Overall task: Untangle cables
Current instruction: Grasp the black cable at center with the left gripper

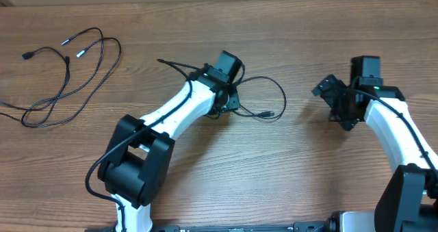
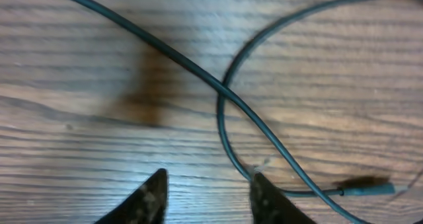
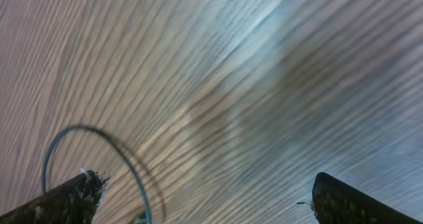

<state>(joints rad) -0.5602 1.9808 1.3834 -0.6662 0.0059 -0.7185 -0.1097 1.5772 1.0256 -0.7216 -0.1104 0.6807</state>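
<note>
Overhead view: on the wooden table [image 1: 205, 27] the cables lie in two places. A loose cable bundle [image 1: 66, 81] of thin black cords sprawls in the upper left of the frame, its small plug tips pointing left and up, well apart from both arms. A single cable [image 1: 263, 77] loops just right of centre. It runs out from under the head of the left arm [image 1: 171, 112] and curls round to a plug end [image 1: 266, 113] below the loop. The left gripper [image 1: 224, 94] sits right over the near part of that cord. The right gripper [image 1: 337, 98] hangs in the right part of the frame, apart from the loop.

In the left wrist view the single cable crosses over itself mid-frame, and its plug end lies at the lower right. The two dark fingertips [image 2: 153, 196] at the bottom edge stand apart with bare wood between them. The cord passes just beside the right-hand tip, and nothing is clamped.

The right wrist view is only slightly soft. Its fingers [image 3: 66, 201] sit at the bottom corners, spread wide, with wood grain and part of a cord between them. A thin arc [image 3: 99, 133] at the lower left, close to the left-hand finger, is that cord.
</note>
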